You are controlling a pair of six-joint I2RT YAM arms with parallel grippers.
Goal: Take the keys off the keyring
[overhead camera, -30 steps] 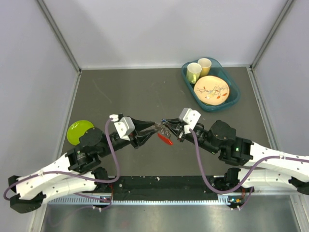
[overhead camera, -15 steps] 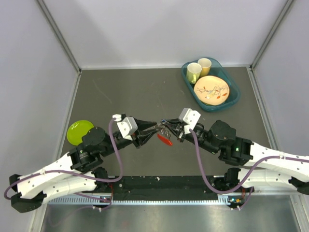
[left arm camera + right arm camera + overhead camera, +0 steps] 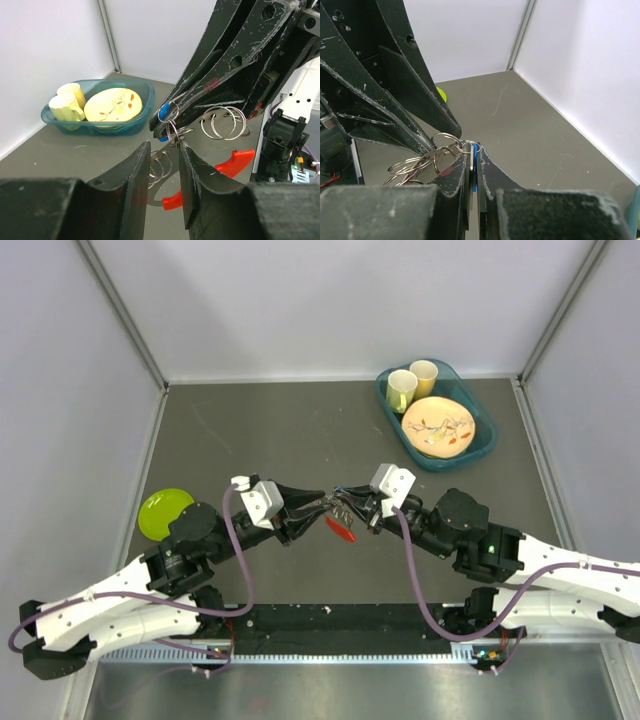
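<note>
several silver keyring loops (image 3: 223,122), blue-headed key (image 3: 163,111) in right tool (image 3: 474,154)

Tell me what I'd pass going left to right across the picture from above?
Green plate → left fingers → right fingers → teal tub holding cups and a dish.

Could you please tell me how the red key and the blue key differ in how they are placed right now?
The blue key is pinched between the fingers of the shut right gripper, while the red key hangs free below with nothing gripping it. The blue key shows only a sliver of its head, whereas the red key's head is in plain view. Both appear joined to the same bunch of silver rings.
</note>
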